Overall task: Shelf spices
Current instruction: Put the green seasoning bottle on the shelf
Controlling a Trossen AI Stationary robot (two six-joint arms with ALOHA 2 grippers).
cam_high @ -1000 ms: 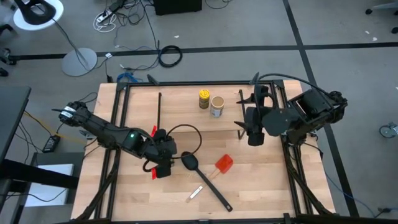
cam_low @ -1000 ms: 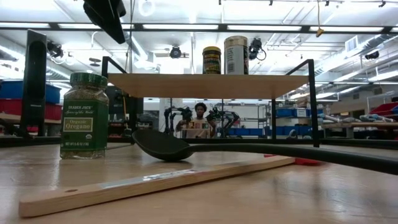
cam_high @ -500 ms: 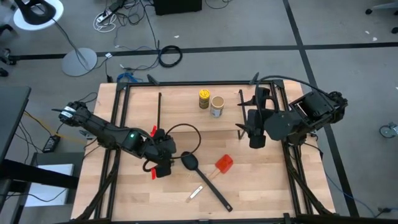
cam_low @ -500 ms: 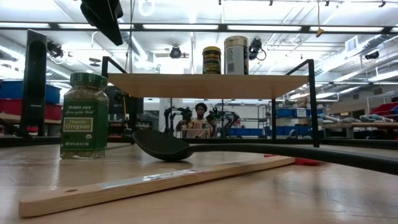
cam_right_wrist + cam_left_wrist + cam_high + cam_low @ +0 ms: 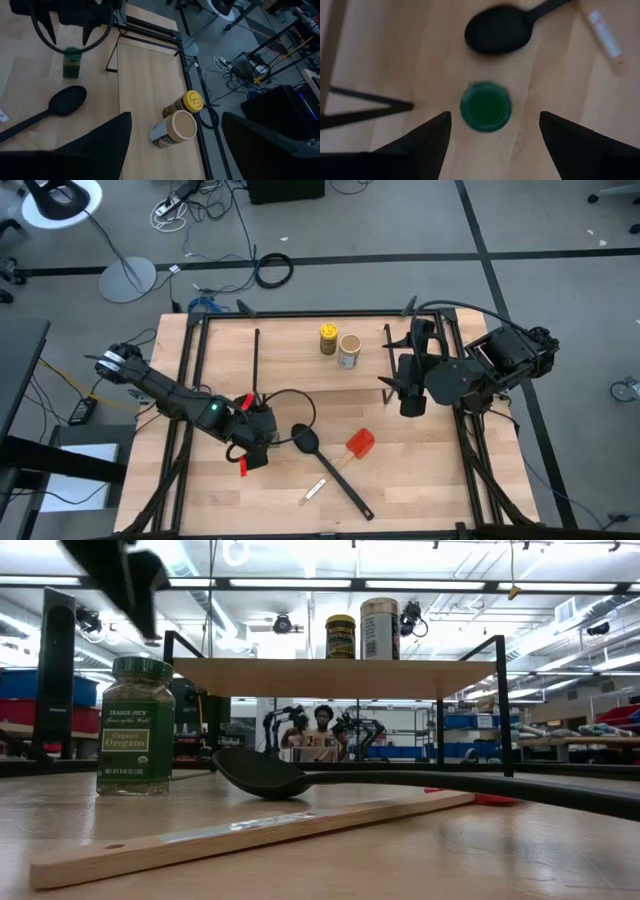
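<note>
your left gripper hangs over the front-left part of the table, directly above the green-topped jar. its two dark fingers are spread wide and released, one on each side of the jar's green lid, not touching it. the jar stands upright on the bare wood; in the low view you can read an oregano label on it. just beside the jar lies the bowl of a black spoon, whose long handle runs toward the front of the table. a red spatula lies near the spoon, its light wooden handle running under the spoon's handle.

the shelf stands at the back of the table, its wooden top carried on thin black legs. on top of it stand the yellow jar and the tan jar, upright and just beside each other.

your right gripper waits above the right side of the table, near the shelf's right end, well apart from the jars. its fingers are parted and hold nothing.

a person sits in the room far behind the table.
</note>
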